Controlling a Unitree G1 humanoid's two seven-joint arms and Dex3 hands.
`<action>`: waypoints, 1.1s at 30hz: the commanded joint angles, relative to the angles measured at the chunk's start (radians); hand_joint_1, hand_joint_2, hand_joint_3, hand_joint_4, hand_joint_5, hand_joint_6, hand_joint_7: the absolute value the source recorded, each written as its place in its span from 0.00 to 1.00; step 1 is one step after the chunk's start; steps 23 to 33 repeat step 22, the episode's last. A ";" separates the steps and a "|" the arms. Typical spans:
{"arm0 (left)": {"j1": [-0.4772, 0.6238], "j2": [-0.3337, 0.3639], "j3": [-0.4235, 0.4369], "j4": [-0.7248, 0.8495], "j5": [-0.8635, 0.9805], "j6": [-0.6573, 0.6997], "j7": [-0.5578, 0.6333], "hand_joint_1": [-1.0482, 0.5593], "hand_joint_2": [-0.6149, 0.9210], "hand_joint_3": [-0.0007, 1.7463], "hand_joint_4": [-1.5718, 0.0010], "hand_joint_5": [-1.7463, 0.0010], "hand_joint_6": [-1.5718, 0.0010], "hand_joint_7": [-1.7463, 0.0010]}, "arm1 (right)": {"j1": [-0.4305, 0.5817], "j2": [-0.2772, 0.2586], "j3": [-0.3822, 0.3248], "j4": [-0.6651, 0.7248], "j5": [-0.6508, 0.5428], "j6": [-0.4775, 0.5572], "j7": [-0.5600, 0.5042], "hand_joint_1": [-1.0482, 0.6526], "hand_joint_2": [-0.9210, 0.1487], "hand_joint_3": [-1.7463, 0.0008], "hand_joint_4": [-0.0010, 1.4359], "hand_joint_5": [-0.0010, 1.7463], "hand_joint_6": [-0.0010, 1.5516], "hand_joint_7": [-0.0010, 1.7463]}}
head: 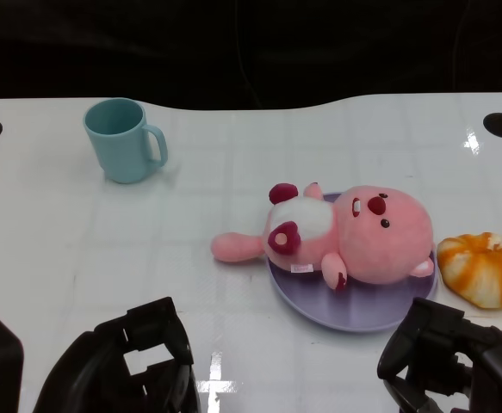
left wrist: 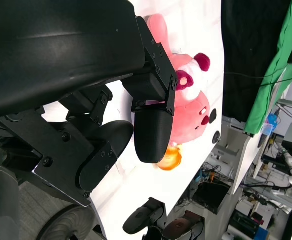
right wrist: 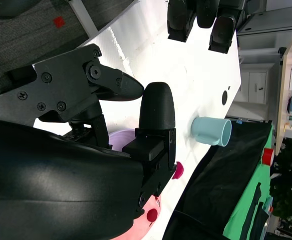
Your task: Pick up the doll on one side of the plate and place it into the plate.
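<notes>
Starting at your left, the left hand point(head: 126, 361) hovers above the near edge of the table point(head: 61, 224), fingers closed and holding nothing, well clear of the teal mug point(head: 126, 139) standing far back. Moving toward the middle, the pink doll point(head: 345, 234) lies on its side with head and body on the purple plate point(head: 354, 314), but its tail hangs over the plate's left rim onto the bare table. So judge the placing as nearly finished, not clean: if you want it properly inside, nudge that overhanging tail rightward with the left hand, coming in low and slow so the soft body rolls inward without dragging the plate. Just right of the plate rests an orange pumpkin toy point(head: 485, 268); keep the doll from shoving into it. At the far right, the right hand point(head: 444, 357) hovers near the plate's near rim, also closed and empty; lift it straight back without clipping the rim
</notes>
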 commanded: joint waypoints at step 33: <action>0.039 -0.011 -0.020 -0.023 0.002 -0.070 -0.009 0.59 0.68 0.82 0.45 0.00 0.53 0.06 | 0.044 -0.040 -0.039 -0.053 0.009 -0.034 0.028 0.49 0.14 0.58 0.43 1.00 0.32 0.90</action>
